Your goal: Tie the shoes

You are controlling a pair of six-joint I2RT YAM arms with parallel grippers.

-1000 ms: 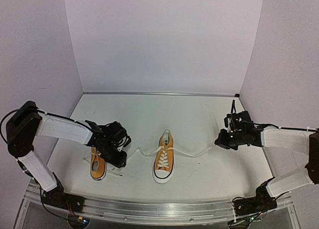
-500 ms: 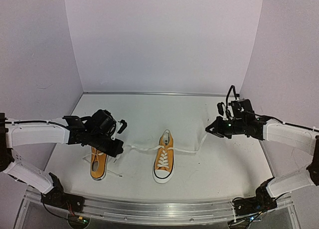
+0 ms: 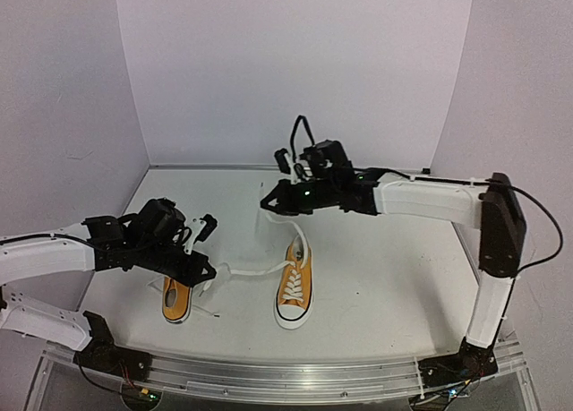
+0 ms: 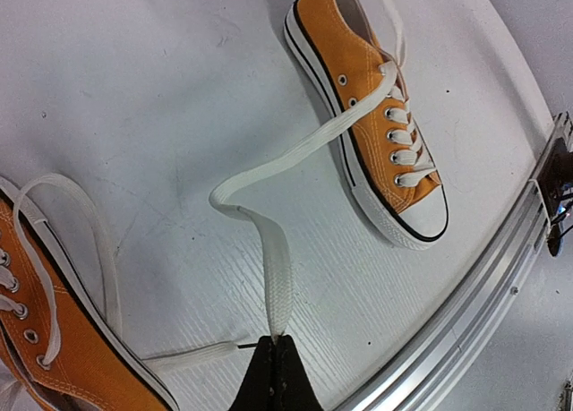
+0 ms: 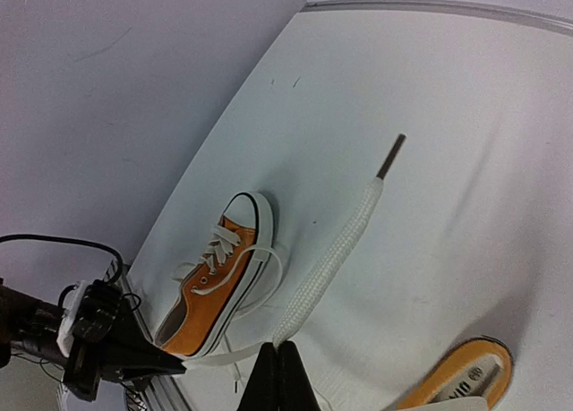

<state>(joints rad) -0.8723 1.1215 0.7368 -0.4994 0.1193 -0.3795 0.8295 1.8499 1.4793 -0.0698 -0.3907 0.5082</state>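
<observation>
Two orange-yellow shoes with white laces stand near the front of the table: the left shoe (image 3: 176, 300) and the right shoe (image 3: 294, 286). My left gripper (image 3: 211, 273) is low between them, shut on one lace (image 3: 255, 272) of the right shoe. In the left wrist view that lace (image 4: 269, 250) runs from the right shoe (image 4: 376, 115) to my shut fingertips (image 4: 278, 339). My right gripper (image 3: 266, 203) is raised behind the right shoe, shut on its other lace (image 3: 296, 241). In the right wrist view that lace's free end (image 5: 331, 259) sticks out past the shut fingertips (image 5: 279, 345).
An aluminium rail (image 3: 286, 372) runs along the table's front edge, close to my left gripper (image 4: 466, 321). White walls close in the back and both sides. The left shoe (image 4: 54, 348) has loose laces (image 4: 89, 223) lying on the table beside it.
</observation>
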